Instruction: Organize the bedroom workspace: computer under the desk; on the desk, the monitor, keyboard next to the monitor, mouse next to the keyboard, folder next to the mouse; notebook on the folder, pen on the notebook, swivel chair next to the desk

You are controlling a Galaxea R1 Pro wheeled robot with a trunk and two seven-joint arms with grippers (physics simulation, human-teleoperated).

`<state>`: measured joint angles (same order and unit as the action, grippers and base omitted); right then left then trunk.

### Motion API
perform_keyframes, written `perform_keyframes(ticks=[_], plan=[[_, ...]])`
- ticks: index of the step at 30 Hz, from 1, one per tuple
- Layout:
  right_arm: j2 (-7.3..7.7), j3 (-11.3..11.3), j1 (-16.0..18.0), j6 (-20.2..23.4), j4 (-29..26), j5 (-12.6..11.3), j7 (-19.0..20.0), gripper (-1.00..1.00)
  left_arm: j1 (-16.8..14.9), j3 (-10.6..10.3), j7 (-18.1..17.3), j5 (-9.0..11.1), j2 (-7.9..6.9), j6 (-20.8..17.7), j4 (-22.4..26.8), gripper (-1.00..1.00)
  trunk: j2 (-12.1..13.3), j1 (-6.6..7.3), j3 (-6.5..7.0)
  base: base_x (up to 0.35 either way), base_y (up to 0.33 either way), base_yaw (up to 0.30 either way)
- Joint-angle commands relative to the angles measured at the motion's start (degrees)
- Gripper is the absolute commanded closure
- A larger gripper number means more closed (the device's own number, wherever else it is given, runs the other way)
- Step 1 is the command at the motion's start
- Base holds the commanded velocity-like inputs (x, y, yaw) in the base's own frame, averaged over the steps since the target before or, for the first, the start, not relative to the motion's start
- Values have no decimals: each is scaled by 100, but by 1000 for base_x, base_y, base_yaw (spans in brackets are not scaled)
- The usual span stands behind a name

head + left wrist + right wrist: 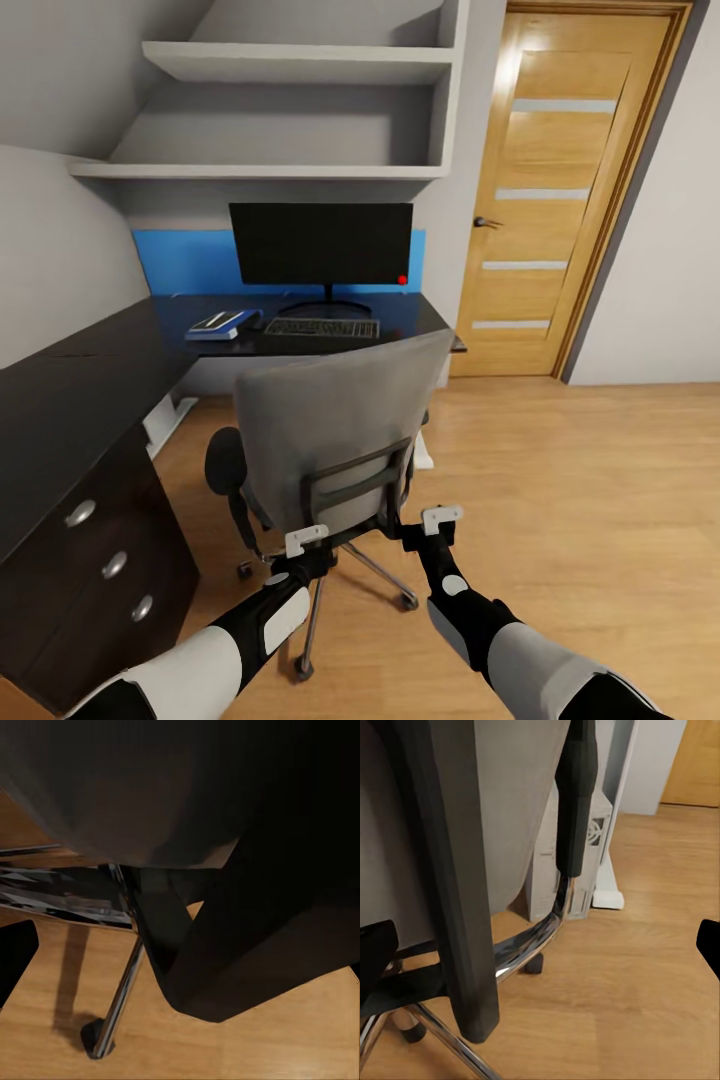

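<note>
The grey swivel chair (335,425) stands before the black desk (425,318), its back turned to me. On the desk are the black monitor (320,243), the keyboard (320,327) in front of it, and a blue folder stack (222,323) to the keyboard's left. Any mouse or pen is too small to make out. My left gripper (305,542) and right gripper (441,518) are at the lower edge of the chair back, both open. The back's black frame bar (454,885) lies between the right fingers (709,945). The white computer tower (551,877) stands under the desk.
A dark drawer cabinet (100,560) runs along the left, joined to the desk. Grey wall shelves (300,62) hang above the monitor. A wooden door (560,190) is at the right, with open wood floor (580,500) in front. The chair's chrome legs and casters (101,1039) spread below.
</note>
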<state>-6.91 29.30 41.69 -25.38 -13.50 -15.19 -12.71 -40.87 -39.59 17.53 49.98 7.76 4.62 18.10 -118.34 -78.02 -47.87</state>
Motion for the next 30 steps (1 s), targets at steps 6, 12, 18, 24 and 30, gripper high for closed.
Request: perform_keyframes(ticks=[6,12,18,24,30], plan=[[5,49,6,-22,5,-48,-30,-100,-8,-32,31,47,-11,30,1,-100,-2,-3,-5,325,0,0],[5,43,6,-35,5,-50,-30,-100,-8,-26,31,47,-12,30,1,-100,-2,-3,-5,321,0,0],[5,48,6,-37,1,-53,-30,-100,-8,-23,32,54,-19,23,1,-100,-2,-3,-5,194,0,0],[5,49,6,-37,-1,-54,-30,-100,-8,-23,32,51,-17,27,1,-100,-2,-3,-5,41,1,0],[5,49,6,-37,0,-49,-30,-100,-8,-23,31,52,-18,30,1,-100,-2,-3,-5,119,19,0]])
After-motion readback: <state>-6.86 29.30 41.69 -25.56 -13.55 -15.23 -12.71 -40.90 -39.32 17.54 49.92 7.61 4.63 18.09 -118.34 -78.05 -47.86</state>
